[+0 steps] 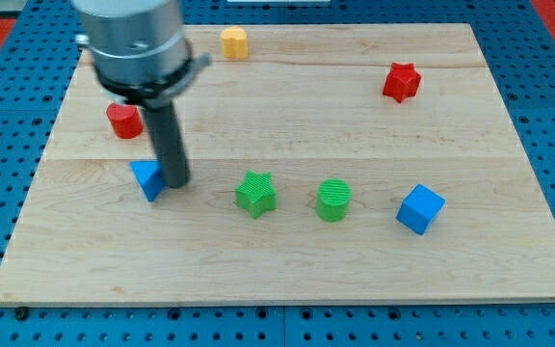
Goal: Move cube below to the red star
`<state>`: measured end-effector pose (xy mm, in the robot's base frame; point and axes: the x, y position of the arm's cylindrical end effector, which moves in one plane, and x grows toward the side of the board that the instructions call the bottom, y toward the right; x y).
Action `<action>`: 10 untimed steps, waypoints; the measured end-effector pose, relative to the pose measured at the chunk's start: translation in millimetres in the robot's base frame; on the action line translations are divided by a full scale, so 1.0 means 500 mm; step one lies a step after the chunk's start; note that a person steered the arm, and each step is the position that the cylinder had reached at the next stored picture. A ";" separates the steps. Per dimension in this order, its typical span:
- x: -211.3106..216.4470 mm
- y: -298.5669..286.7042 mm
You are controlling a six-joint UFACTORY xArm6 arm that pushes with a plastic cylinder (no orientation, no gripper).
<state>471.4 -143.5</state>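
Although the task names a cube, the nearest candidate to the view's bottom is the blue plastic cube (420, 209), sitting toward the view's lower right on the pale wooden counter (287, 270), well apart from my tip (177, 183). No jaws exist on this rig, only the dark rod, so there is nothing released or clenched to report. Along the same band, moving toward the view's left, stand a green ribbed plastic cylinder (333, 200) and a green plastic star (255, 193), then a small blue plastic block (147, 178), wedge-like in shape as far as I can tell, with my tip touching or just beside its right edge. Farther up the view, a red plastic cylinder (123, 120) lies at the left, beside the rod's housing. Toward the view's top right sits the red plastic star (402, 82), and at the top edge a yellow plastic block (234, 42).

What matters for the coming move, I judge, is that the blue cube lies far to the view's right of my tip, while the red star stands up-view of the cube and slightly to its left. The cube would need only a short push up and left to sit under the star.
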 end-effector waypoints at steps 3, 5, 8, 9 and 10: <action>0.067 0.110; -0.013 0.235; 0.055 0.294; 0.106 0.270; 0.145 0.291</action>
<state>543.9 2.0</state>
